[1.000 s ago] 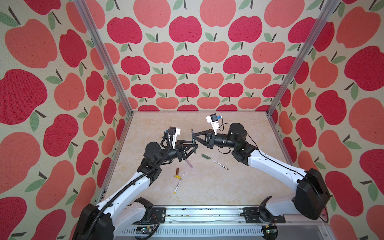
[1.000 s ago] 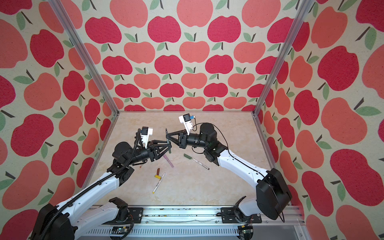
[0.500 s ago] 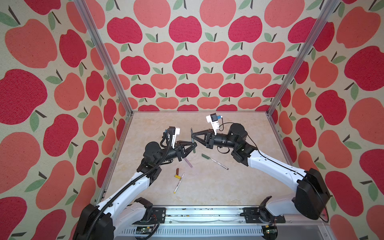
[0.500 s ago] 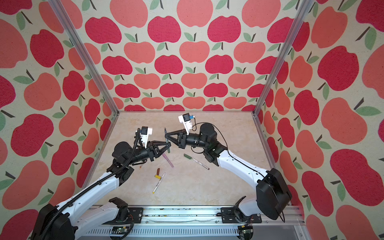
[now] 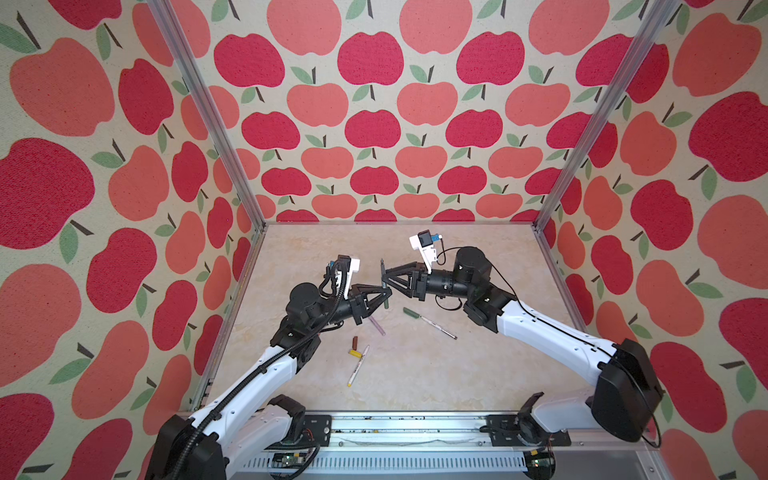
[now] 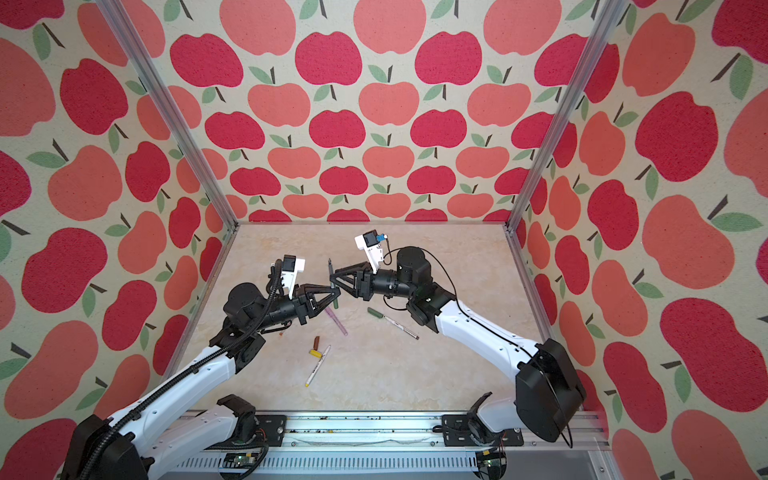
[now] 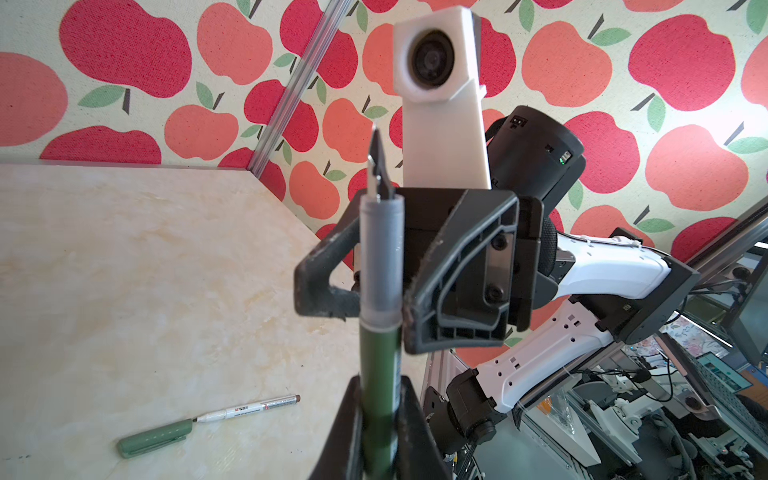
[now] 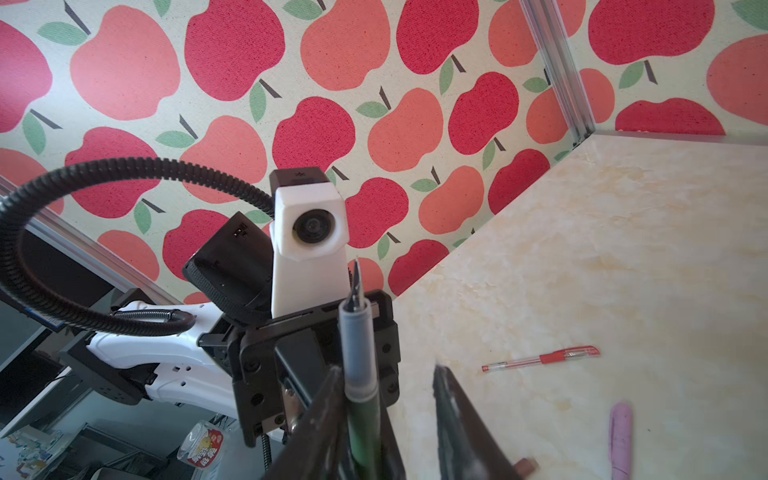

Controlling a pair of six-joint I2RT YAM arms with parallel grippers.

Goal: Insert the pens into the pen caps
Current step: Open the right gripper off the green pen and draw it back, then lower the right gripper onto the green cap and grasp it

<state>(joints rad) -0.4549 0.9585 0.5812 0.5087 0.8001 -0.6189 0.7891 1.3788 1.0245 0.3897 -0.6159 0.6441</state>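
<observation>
A dark green pen (image 5: 384, 286) (image 7: 380, 365) stands upright with its pointed tip up, above the table. My left gripper (image 5: 386, 294) (image 7: 380, 388) is shut on its green barrel. My right gripper (image 5: 384, 277) (image 8: 386, 376) is open, its jaws standing on either side of the pen's grey upper section (image 7: 381, 257) with a gap showing. The dark green pen cap (image 5: 410, 312) (image 7: 151, 436) lies on the table at the tip of a white pen with brown print (image 5: 438, 327) (image 7: 249, 409).
A lilac pen (image 5: 377, 325) (image 8: 620, 440), a brown cap (image 5: 355, 342), a yellow cap (image 5: 354, 353) and a white pen with yellow print (image 5: 358, 365) lie below the grippers. A red pen (image 8: 540, 358) lies further left. Apple-print walls (image 5: 370, 124) enclose the table.
My left gripper has closed on the green pen. My right gripper, shut on it before, has opened its jaws. Neither arm has shifted much.
</observation>
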